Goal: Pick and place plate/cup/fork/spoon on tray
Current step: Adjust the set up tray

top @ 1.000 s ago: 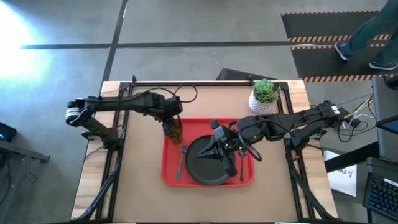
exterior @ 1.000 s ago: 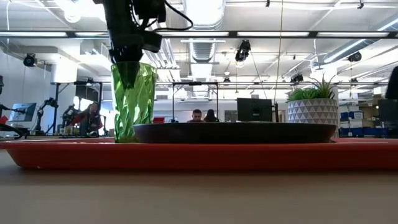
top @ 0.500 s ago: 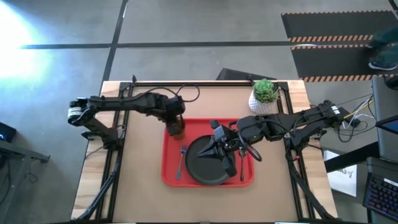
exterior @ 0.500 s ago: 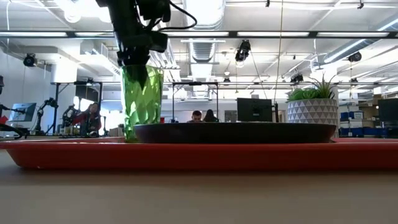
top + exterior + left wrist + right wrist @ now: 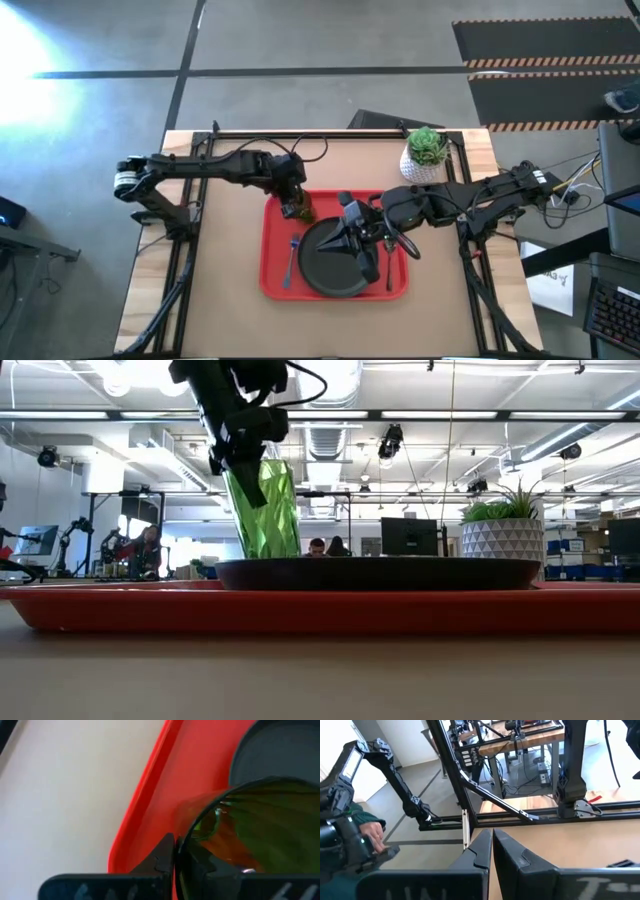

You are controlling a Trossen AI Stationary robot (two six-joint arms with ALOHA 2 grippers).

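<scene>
Cup (image 5: pixel 300 207) placement is the step in hand: the left pincer (image 5: pixel 293 196) grips the green tumbler, tilted, over the upper left of the red tray (image 5: pixel 275 285), beside the black plate (image 5: pixel 325 268). Next it needs levelling and lowering. Half a second earlier it stood upright, further left. The right pincer (image 5: pixel 347 243), fingers together, rests over the plate.

High view looks straight down; low view level; both share tray (image 5: pixel 272 262).
</scene>
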